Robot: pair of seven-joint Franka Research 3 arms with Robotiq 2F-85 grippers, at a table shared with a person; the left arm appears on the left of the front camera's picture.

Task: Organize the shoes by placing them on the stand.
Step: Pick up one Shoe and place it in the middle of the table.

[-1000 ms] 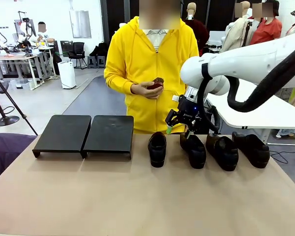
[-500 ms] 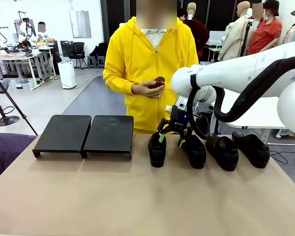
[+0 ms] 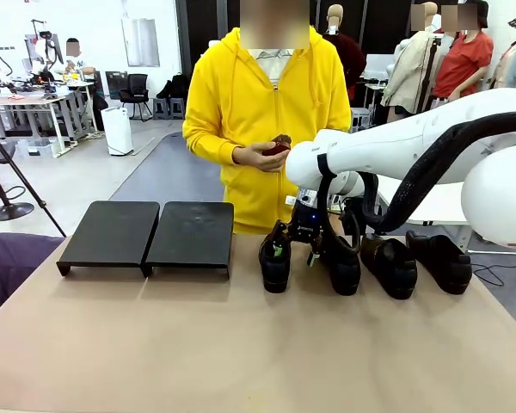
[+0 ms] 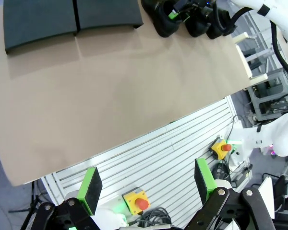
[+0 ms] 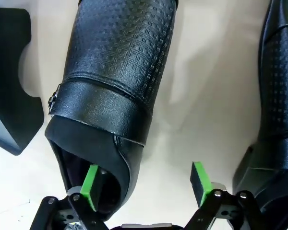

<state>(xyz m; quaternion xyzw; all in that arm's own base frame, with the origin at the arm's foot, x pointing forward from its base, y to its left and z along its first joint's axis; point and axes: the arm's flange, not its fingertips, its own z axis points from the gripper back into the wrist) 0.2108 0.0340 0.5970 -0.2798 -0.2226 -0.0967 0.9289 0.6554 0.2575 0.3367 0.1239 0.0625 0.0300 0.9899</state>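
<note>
The brown table (image 3: 241, 344) lay mostly bare on the robot's side of the stand (image 3: 146, 231), whose two sloped black panels carried nothing; the right arm (image 3: 396, 142) reached in from well right of the stand; the four shoes (image 3: 392, 267) stood in a row to the stand's right, heels toward the robot, none on it, so the job looked to be at its first pick; the shoe nearest the stand (image 3: 275, 262) sat just beside its right panel but apart from it; the right gripper (image 3: 294, 254) hung low at that shoe's heel, jaws wide and gripping nothing, one green pad (image 5: 90, 186) inside the opening and the other outside the side wall, over bare table; the left gripper (image 4: 148, 186) was spread wide and empty, well back from the stand beyond the table's near edge. The next move probably called for pinching the wall, lifting straight up, then carrying the shoe over the stand's right edge, high enough to clear the raised panel; the second shoe (image 3: 342, 265) crowded the outer finger, while the room toward the stand was open.
</note>
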